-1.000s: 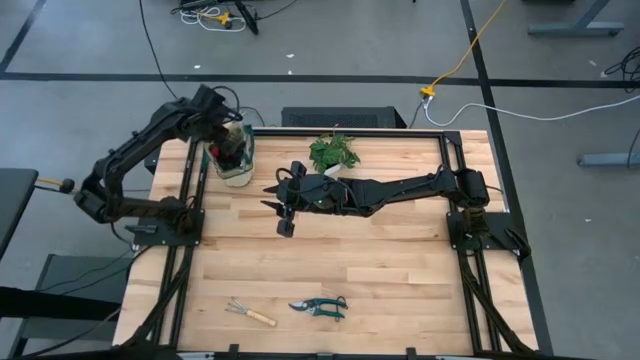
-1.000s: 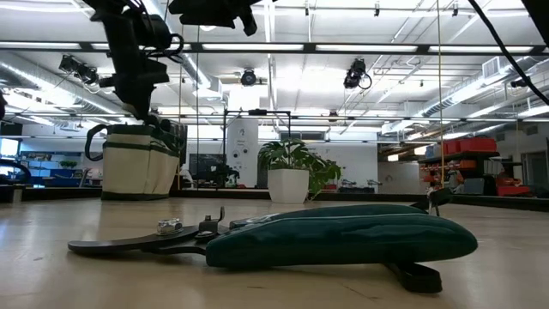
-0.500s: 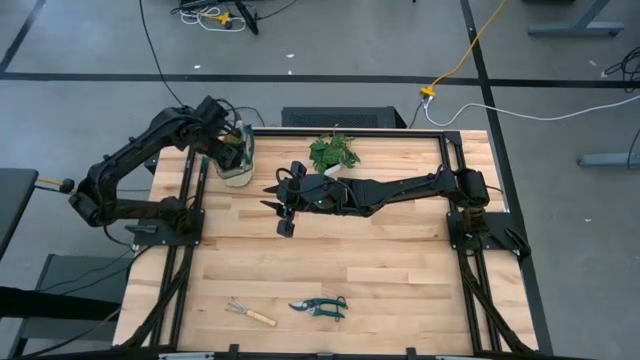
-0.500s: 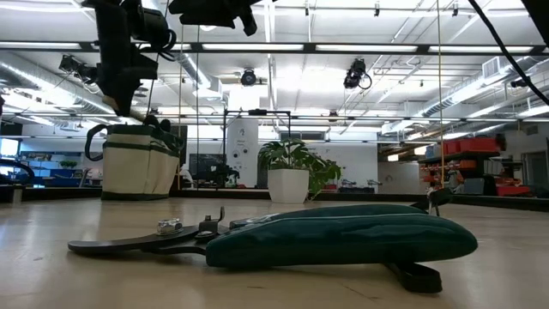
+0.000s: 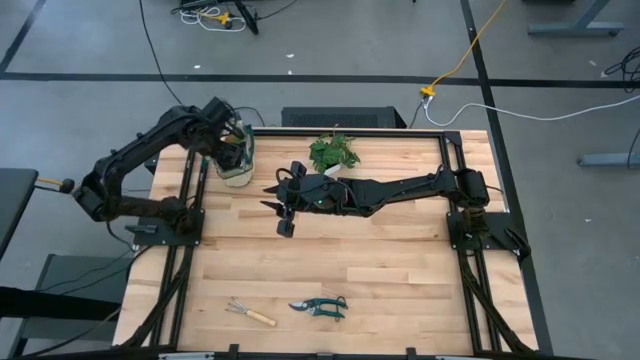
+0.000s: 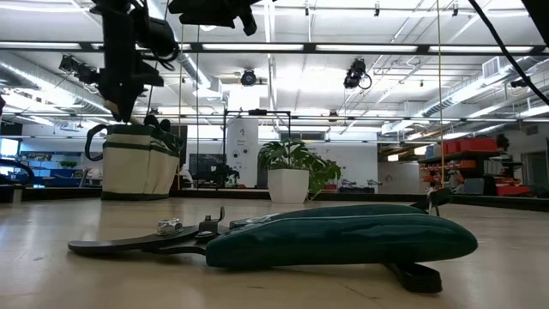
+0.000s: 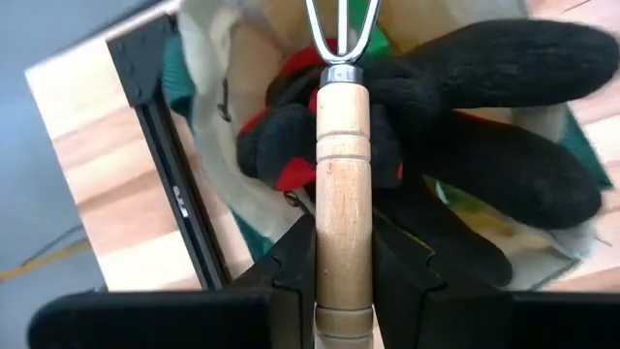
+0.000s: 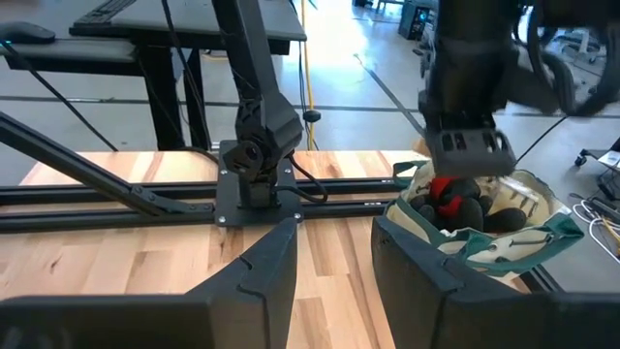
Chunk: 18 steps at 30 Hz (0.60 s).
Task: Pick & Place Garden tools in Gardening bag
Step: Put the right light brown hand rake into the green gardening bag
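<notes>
The beige gardening bag [image 5: 236, 160] stands at the table's far left, also in the low view [image 6: 137, 161]. Black-and-red gloves [image 7: 465, 107] lie inside it. My left gripper [image 7: 344, 242] hangs over the bag's mouth, pointing steeply down, shut on a wooden-handled tool [image 7: 343, 145]. My right gripper [image 8: 334, 242] hovers open above the middle of the table [image 5: 274, 198], with nothing between its fingers. A small hand rake [image 5: 248, 314] and the teal-handled pruning shears [image 5: 320, 306] lie flat near the front edge. The shears fill the low view's foreground [image 6: 326, 240]. My left gripper pinches the tool's wooden handle [image 7: 343, 254] between its two fingers, on the half toward the butt end. The fingers come from above and lie along the handle. The metal prong end [image 7: 341, 29] points down over the gloves in the bag. Whether the prongs touch anything is cut off.
A leafy plant in a white pot [image 5: 333, 152] stands at the far edge between the bag and my right arm. Black frame rails run along the table's left [image 5: 185, 190] and right sides. Bare wood lies between the arms and the front edge.
My left gripper has shifted a little toward the table's front edge above the bag and has rolled and tipped at the wrist, keeping hold of the wooden-handled tool.
</notes>
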Each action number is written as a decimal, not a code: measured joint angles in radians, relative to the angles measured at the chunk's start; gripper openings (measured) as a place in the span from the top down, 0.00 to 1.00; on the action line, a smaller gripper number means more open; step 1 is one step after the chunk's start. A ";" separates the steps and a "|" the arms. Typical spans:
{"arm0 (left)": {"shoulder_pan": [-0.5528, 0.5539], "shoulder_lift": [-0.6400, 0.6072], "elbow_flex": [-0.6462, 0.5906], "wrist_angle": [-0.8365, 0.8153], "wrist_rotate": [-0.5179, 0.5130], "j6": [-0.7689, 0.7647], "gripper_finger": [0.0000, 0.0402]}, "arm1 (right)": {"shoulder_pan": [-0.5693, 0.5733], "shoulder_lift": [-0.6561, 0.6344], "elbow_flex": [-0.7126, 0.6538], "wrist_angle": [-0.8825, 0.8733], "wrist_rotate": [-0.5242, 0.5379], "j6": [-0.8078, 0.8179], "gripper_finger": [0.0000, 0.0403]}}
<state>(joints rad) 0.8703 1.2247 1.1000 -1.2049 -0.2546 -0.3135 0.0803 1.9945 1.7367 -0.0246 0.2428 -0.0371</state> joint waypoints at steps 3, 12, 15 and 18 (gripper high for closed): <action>0.000 0.058 0.000 0.000 -0.011 -0.019 0.82 | 0.002 0.000 0.000 0.000 0.000 0.002 0.67; -0.011 0.143 0.000 0.070 0.086 -0.034 0.69 | 0.005 0.000 0.001 -0.041 0.000 0.002 0.67; -0.017 0.146 0.000 0.072 0.100 -0.014 0.67 | 0.005 0.000 0.001 -0.047 0.000 0.002 0.67; -0.017 0.146 0.000 0.073 0.099 0.034 0.67 | 0.005 0.000 0.001 -0.049 0.000 0.002 0.67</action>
<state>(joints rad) 0.8532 1.3705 1.0996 -1.1320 -0.1555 -0.2793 0.0849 1.9945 1.7374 -0.0733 0.2428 -0.0353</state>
